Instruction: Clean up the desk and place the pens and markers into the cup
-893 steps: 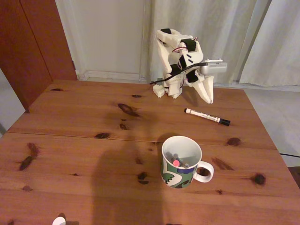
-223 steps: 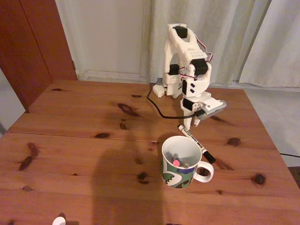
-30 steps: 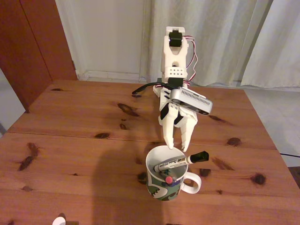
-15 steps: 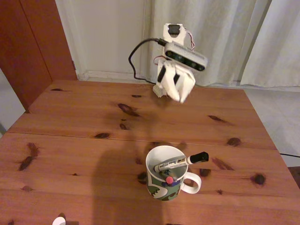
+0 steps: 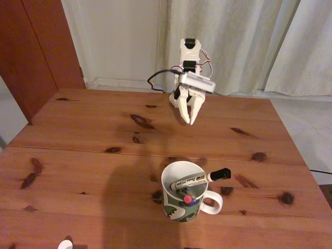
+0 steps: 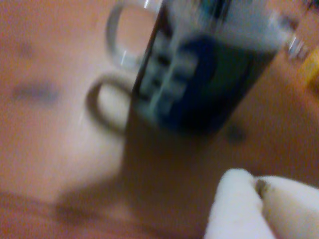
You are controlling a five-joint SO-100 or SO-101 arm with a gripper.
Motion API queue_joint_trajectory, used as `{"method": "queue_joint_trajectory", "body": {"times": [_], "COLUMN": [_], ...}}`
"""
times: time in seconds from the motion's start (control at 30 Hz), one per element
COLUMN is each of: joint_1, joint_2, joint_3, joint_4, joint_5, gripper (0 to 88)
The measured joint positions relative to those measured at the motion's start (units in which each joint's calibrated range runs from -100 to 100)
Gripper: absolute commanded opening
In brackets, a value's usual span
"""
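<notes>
In the fixed view, a white robot arm stands at the far edge of a reddish-brown wooden desk [image 5: 78, 155], in front of pale curtains. Its claw [image 5: 190, 120] hangs in the air pointing nearly level toward the cup, fingers pressed together and holding nothing, well apart from it. The cup stands nearer the camera, handle to the right, and a white marker [image 5: 199, 179] with a black cap leans inside it, the cap sticking out over the rim beside a pink-ended one. The blurred wrist view shows the cup [image 6: 199, 74] from the side, handle at left, and the white claw [image 6: 256, 186] with its tips together at the lower right
</notes>
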Motion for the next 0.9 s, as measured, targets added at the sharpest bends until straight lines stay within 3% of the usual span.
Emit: {"method": "queue_joint_trajectory", "body": {"times": [0.4, 0.67, 0.9], "joint_1": [0.66, 0.73, 0.59], "joint_2": [-21.10, -21.69, -21.95], "joint_3": [1.87, 3.14, 5.01], "joint_4": [41.73, 55.50, 58.07], "joint_5": [-0.24, -0.15, -0.20], "gripper": [0.9, 0.9, 0.9]}}
